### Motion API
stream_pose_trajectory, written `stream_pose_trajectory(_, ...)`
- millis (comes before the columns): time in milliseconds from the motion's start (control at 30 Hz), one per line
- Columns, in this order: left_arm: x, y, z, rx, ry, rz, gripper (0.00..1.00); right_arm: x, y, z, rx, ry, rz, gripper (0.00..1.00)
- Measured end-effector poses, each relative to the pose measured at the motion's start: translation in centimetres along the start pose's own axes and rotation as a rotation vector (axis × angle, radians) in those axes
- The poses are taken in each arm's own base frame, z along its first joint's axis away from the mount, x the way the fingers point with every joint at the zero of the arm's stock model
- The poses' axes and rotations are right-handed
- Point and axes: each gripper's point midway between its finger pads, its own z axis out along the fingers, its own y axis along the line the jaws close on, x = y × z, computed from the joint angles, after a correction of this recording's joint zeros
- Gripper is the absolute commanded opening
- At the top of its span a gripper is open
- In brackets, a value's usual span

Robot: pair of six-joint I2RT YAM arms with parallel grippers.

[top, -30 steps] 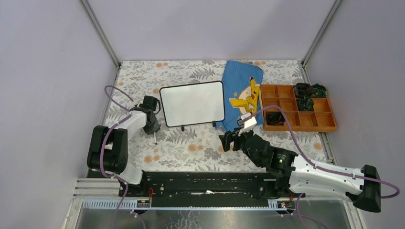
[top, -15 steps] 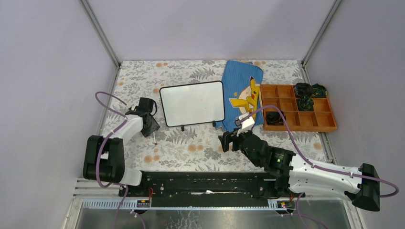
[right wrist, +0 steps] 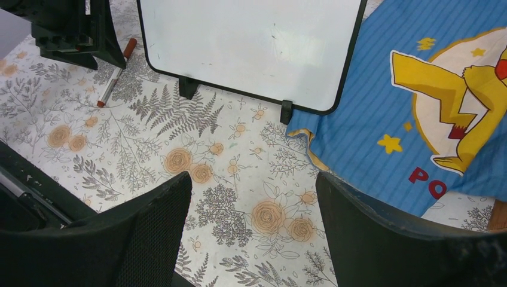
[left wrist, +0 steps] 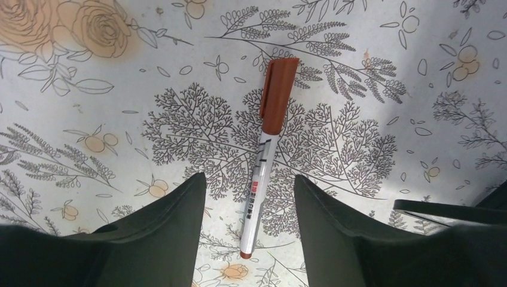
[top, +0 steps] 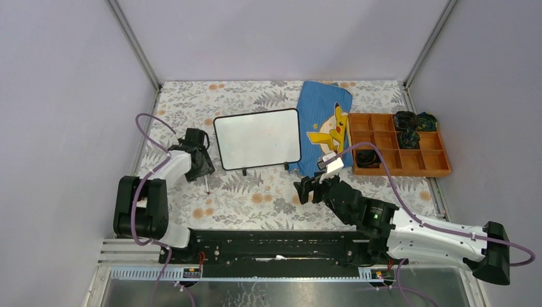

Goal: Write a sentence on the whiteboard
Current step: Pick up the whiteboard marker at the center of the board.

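Observation:
The whiteboard (top: 257,138) lies blank on the floral tablecloth in mid table; it also shows in the right wrist view (right wrist: 251,48). A white marker with a brown cap (left wrist: 265,155) lies on the cloth left of the board, also visible in the top view (top: 207,184) and the right wrist view (right wrist: 113,81). My left gripper (left wrist: 250,200) is open just above the marker, its jaws on either side of the barrel's rear part, not touching it. My right gripper (top: 305,190) is open and empty, high over the cloth in front of the board's right foot.
A blue Pikachu pouch (top: 326,125) lies against the board's right edge. A brown compartment tray (top: 396,145) with several dark items stands at the right. Grey walls enclose the table on three sides.
The left arm's elbow and cable shifted a little; its gripper stays over the marker. The right arm has barely moved.

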Motion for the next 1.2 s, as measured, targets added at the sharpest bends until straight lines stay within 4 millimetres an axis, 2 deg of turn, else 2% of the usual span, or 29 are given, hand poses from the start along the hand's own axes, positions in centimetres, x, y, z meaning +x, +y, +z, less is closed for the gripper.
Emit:
stream_pose_trajectory(267, 0.3, -0.3, 1.4, 0.004, 0.045, 0.045, 0.52, -0.2, -0.1, -0.3, -0.004, -0.01, 0.008, 0.83)
stream_pose_trajectory(733, -0.7, -0.8, 2.1, 0.001, 0.036, 0.05, 0.42, -0.2, -0.4, -0.6, -0.001, -0.01, 0.01, 0.82)
stream_pose_trajectory(1000, -1.1, -0.8, 2.3, -0.004, 0.026, 0.043, 0.25, -0.2, -1.1, -1.0, 0.021, -0.01, 0.005, 0.82)
stream_pose_trajectory(1200, -1.3, -0.5, 2.3, -0.009, 0.018, 0.031, 0.08, 0.1, -1.5, -1.4, 0.028, 0.001, 0.0, 0.83)
